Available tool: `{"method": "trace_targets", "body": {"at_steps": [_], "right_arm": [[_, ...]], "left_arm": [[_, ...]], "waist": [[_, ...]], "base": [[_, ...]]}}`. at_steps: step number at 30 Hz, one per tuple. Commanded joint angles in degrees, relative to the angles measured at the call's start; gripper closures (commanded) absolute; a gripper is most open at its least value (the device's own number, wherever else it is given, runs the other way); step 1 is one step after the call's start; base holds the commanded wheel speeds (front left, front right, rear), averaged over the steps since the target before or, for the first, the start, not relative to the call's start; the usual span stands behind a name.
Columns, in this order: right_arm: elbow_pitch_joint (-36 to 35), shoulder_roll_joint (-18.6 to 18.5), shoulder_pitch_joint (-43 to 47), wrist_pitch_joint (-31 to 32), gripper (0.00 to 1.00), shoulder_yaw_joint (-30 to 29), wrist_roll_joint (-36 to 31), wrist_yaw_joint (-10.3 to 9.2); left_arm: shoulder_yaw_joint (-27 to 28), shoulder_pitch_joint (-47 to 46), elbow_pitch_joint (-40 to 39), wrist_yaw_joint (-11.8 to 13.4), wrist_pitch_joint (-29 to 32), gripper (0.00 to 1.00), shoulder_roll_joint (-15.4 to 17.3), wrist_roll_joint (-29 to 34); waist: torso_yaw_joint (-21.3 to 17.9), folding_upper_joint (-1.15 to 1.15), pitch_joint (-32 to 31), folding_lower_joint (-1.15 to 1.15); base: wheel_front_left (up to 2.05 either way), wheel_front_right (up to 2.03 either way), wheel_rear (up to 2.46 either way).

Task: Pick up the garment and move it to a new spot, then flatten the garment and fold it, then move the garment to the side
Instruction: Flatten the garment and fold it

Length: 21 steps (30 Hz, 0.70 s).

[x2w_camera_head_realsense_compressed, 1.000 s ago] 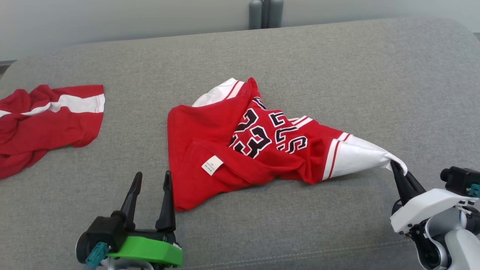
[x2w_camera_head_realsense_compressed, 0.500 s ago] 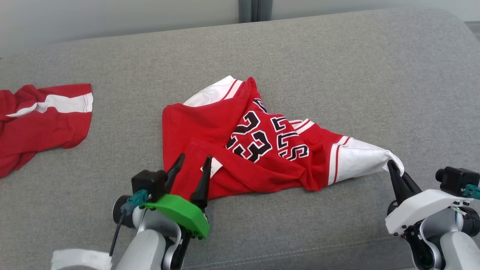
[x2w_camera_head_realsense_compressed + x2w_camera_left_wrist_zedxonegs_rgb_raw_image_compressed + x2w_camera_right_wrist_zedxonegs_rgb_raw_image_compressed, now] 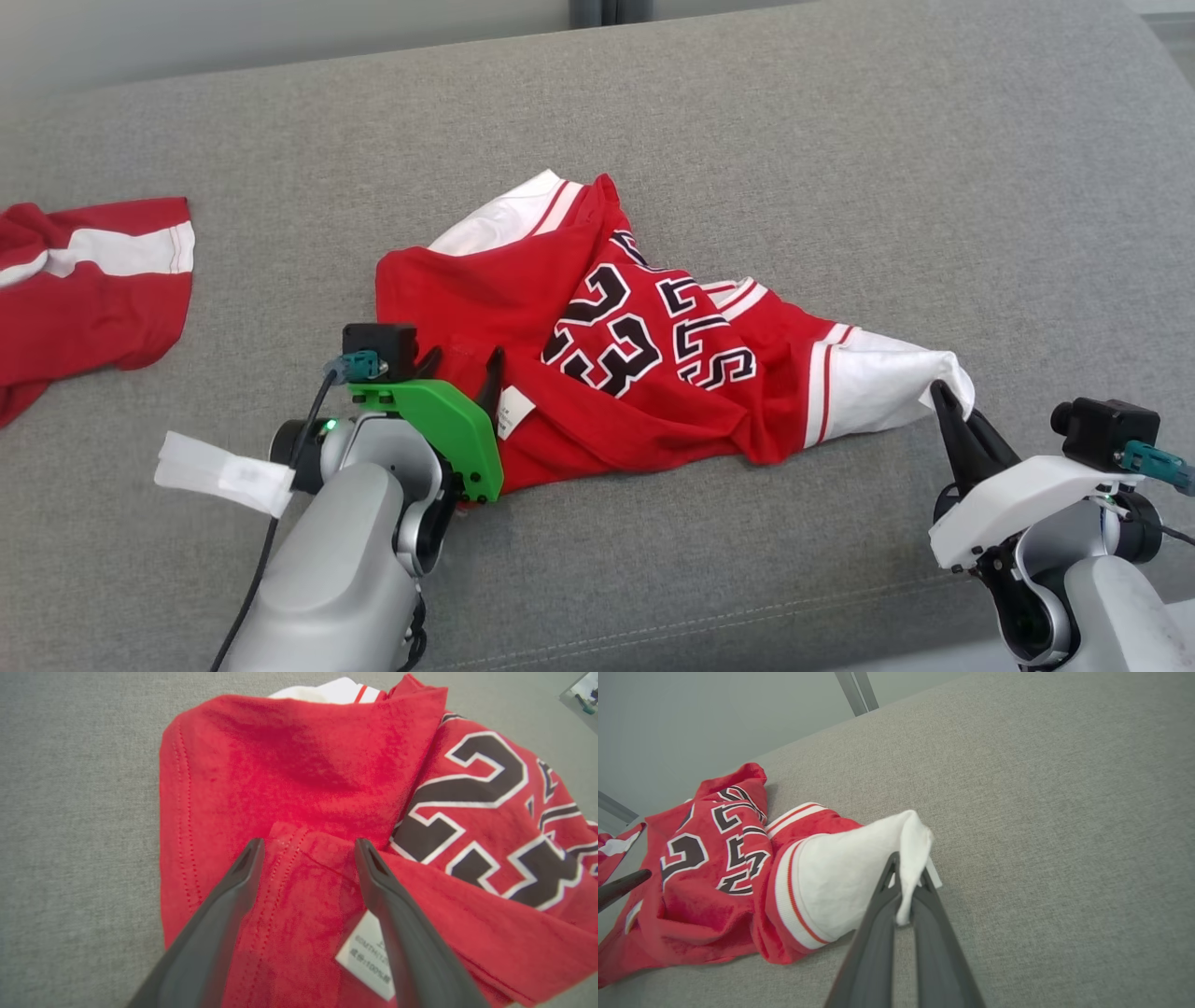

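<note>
Left arm: the pale grey forearm (image 3: 345, 560) rose from 7 o'clock in the head view, ending in a green bracket (image 3: 448, 429).
Left gripper (image 3: 464, 359): its fingers stood wide apart with nothing clamped between them. In the left wrist view the gripper (image 3: 308, 844) straddled a stitched red fold; whether the tips pressed into the cloth could not be told.
Care tag (image 3: 513, 412): white, on the red cloth just beside the finger at the gripper's 3 o'clock side, which partly hid it in the left wrist view (image 3: 369, 956).
Right gripper (image 3: 938, 392): at 4 o'clock in the head view, fingers closed tight on the tip of the white sleeve. In the right wrist view (image 3: 906, 877) white cloth was pinched between them.
White sleeve (image 3: 878, 383): drawn out to a point toward the right gripper, with red stripes at its cuff band (image 3: 794, 896).
Garment (image 3: 504, 289): a red jersey lying crumpled on the grey cushion (image 3: 747, 140) at the middle of the head view, its near left corner under the left gripper and its right end in the right gripper.
Print (image 3: 607, 336): black numerals edged in white, at 2 o'clock from the left gripper.
Second red cloth (image 3: 84, 289): at 9 o'clock, well apart from the jersey, with a white band.
Grey posts (image 3: 597, 11): at 12 o'clock, beyond the cushion's far edge.
</note>
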Motion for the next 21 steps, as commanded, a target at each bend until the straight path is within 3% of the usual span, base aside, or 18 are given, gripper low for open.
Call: {"method": "trace_targets", "body": {"at_steps": [1, 5, 14, 15, 16, 17, 18, 21], "right_arm": [[0.2, -0.2, -0.5, -0.3, 1.00, 0.0, 0.2, 0.00], [0.7, -0.4, -1.2, -0.9, 1.00, 0.6, 0.5, 0.00], [1.8, -0.5, -1.6, -2.2, 1.00, 0.8, 1.0, 0.00], [1.9, -0.5, -1.7, -2.3, 1.00, 0.8, 1.0, 0.00], [2.0, -0.5, -1.8, -2.3, 1.00, 0.8, 1.0, 0.00], [2.1, -0.5, -1.8, -2.4, 1.00, 0.8, 1.0, 0.00], [2.1, -0.5, -1.9, -2.4, 1.00, 0.8, 1.0, 0.00], [2.3, -0.5, -1.9, -2.6, 1.00, 0.7, 1.1, 0.00]], "left_arm": [[0.2, -0.8, 0.3, 0.2, 0.0, 0.00, 0.2, -0.1], [0.4, -4.1, 4.5, 0.8, 0.5, 0.00, 0.2, -0.4], [-2.5, -7.4, 9.1, -0.4, 4.4, 0.00, 0.2, -1.5], [-2.8, -7.5, 9.3, -0.5, 4.5, 0.12, 0.2, -1.5], [-3.0, -7.7, 9.2, -0.6, 4.3, 0.53, 0.2, -1.5], [-3.2, -8.0, 9.1, -0.8, 4.1, 0.71, 0.2, -1.5], [-3.4, -8.1, 8.9, -0.9, 4.0, 0.97, 0.2, -1.7], [-3.9, -8.1, 8.3, -1.3, 4.0, 1.00, 0.2, -1.8]], "waist": [[-0.4, 0.00, 0.5, 0.00], [-0.9, 0.00, 1.2, 0.00], [-0.7, 0.00, 1.7, 0.00], [-0.6, 0.00, 1.7, 0.00], [-0.5, 0.00, 1.7, 0.00], [-0.4, 0.00, 1.7, 0.00], [-0.4, 0.00, 1.7, 0.00], [-0.1, 0.00, 1.6, 0.00]], "base": [[0.00, 0.00, 0.00], [0.00, 0.00, 0.00], [0.00, 0.00, 0.00], [0.00, 0.00, 0.00], [0.00, 0.00, 0.00], [0.00, 0.00, 0.00], [0.00, 0.00, 0.00], [0.00, 0.00, 0.00]]}}
